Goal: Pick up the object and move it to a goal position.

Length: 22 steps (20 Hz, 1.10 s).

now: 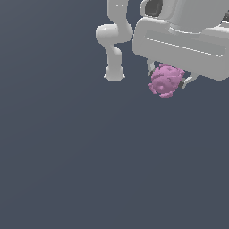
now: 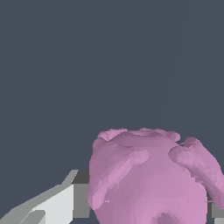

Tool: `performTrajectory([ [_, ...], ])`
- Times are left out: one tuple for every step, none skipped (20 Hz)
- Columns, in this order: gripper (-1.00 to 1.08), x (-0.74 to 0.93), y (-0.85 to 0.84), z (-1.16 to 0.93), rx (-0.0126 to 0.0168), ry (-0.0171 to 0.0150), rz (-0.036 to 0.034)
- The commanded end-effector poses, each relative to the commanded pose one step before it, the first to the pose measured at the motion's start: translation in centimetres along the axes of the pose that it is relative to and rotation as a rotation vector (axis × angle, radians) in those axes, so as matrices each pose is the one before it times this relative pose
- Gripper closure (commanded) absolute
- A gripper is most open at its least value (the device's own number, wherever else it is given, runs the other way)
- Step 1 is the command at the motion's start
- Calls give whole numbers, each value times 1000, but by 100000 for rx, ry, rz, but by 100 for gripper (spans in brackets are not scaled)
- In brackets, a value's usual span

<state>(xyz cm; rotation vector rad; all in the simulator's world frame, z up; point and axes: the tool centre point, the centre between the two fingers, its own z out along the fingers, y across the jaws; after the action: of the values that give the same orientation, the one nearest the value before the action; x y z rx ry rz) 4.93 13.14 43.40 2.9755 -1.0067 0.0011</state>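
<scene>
Item 1, nearest the wrist camera: the object (image 2: 148,179), a pink-magenta blob, lumpy and knobbly, with rounded ridges across its upper surface. It fills the lower middle of the wrist view. One grey-white finger (image 2: 57,203) presses against its flank; a sliver of the opposite finger shows at the frame's edge on the other side.

Item 2: gripper (image 1: 169,80), white, broad-bodied, wider than the blob. In the exterior view the object (image 1: 166,80) sits directly beneath the hand, between two short grey fingers (image 1: 151,68) that bracket it on the exterior view's left and right. Fingers closed upon the object; it is held, hanging under the hand in the upper right part of that view.

Item 3: arm links (image 1: 114,38), white, jointed, standing behind the hand toward the exterior view's left; a rounded elbow and a lower segment ending in a flared collar are visible.

Item 4, farthest: plain dark slate-grey ground (image 1: 89,170), uniform, unmarked, behind everything in both views. Whether the object touches it cannot be told.
</scene>
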Motion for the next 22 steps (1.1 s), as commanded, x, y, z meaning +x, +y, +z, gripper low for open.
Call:
performTrajectory([
  [108,-55,-481,-1164,-32,-30,17],
  [108,-14,-180,-414,0,0,0],
  [108,-12,-173,-396,0,0,0],
  [108,-12,-168,-379,26,-29,-29],
  [108,-9,-159,-361,0,0,0],
  [108,-7,-153,-344,0,0,0],
  [108,-6,-144,-322,0,0,0],
  [108,-4,-132,-292,0,0,0],
  [108,-3,-119,-262,0,0,0],
  [108,-1,-108,-235,0,0,0],
  [108,0,-97,-210,0,0,0],
  [108,1,-87,-187,0,0,0],
  [108,1,-78,-166,0,0,0],
  [108,2,-70,-147,0,0,0],
  [108,3,-62,-129,0,0,0],
  [108,3,-55,-112,0,0,0],
  [108,3,-48,-97,0,0,0],
  [108,4,-42,-84,0,0,0],
  [108,4,-36,-71,0,0,0],
  [108,3,-31,-59,0,0,0],
  [108,3,-25,-49,0,0,0],
  [108,3,-20,-39,0,0,0],
])
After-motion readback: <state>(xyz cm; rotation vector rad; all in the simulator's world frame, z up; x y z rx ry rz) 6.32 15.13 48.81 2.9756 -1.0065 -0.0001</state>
